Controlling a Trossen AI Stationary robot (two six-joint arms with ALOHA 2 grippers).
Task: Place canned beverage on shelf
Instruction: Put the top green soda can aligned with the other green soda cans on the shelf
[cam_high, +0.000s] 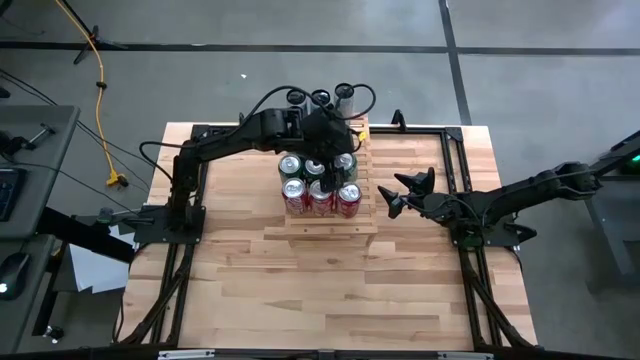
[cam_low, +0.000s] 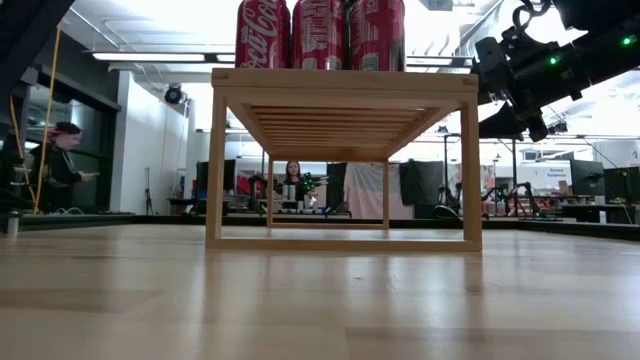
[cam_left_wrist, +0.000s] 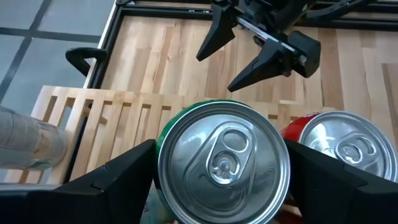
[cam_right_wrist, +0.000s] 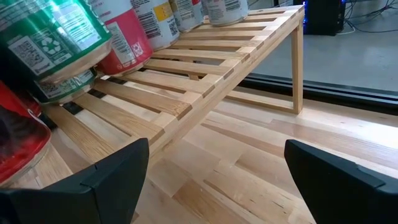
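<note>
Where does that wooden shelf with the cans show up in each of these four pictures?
High view: the shelf sits at the table's middle, toward its far edge, under the left gripper.
Low view: it fills the centre, seen from the front.
Left wrist view: its slats lie behind the green can.
Right wrist view: it runs from left to upper right.
Shared landmark: the red cans, in all four.

I'm seeing pale, matt bare-wood slats on the shelf (cam_right_wrist: 205, 74), over a smooth butcher-block wooden tabletop (cam_high: 330, 290). The green can (cam_left_wrist: 224, 163) has a shiny brushed-metal lid; my left gripper (cam_left_wrist: 224, 186) fingers look matt black plastic.
</note>
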